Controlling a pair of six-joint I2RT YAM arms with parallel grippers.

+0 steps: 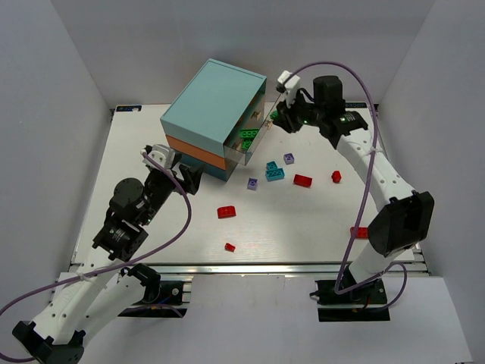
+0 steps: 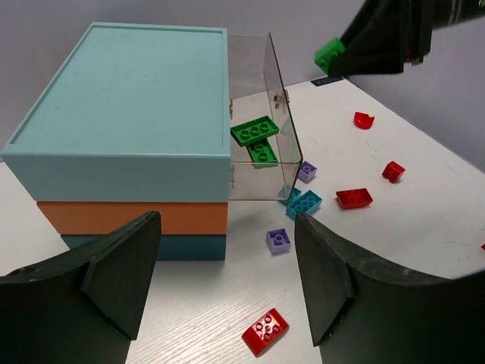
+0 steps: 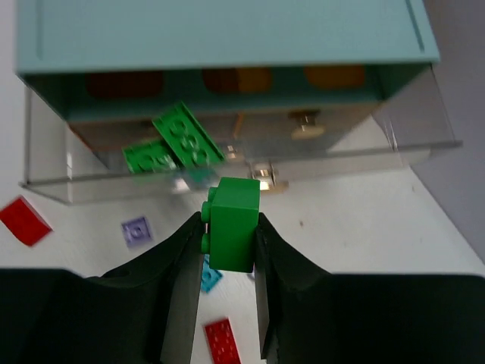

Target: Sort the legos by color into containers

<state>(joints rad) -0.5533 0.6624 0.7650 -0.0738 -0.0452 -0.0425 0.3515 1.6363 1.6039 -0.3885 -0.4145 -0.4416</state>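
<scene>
Overhead view of a white table (image 1: 303, 227). A boxy chest (image 1: 214, 106) with stacked light-teal, orange and blue layers sits in the upper middle of the frame. Its clear top drawer (image 1: 251, 136) is pulled out toward the right. Inside are two green bricks (image 3: 176, 140), one lying partly over the other.

Just right of the drawer, the right gripper (image 3: 229, 250) is clamped on a single green brick (image 3: 233, 208), pinched between both fingers. The right wrist view shows it raised in front of the drawer's front wall. Whether it is directly over the drawer is hard to judge.

At the lower left of the chest, the left gripper (image 2: 227, 224) has its fingers spread wide with nothing between them, and it faces the chest's side.

Loose bricks lie on the table below and right of the drawer. Two teal bricks (image 1: 273, 171) touch each other, with two lavender bricks (image 1: 289, 158) near them. Several red bricks (image 1: 302, 180) are scattered toward the lower middle and right.
</scene>
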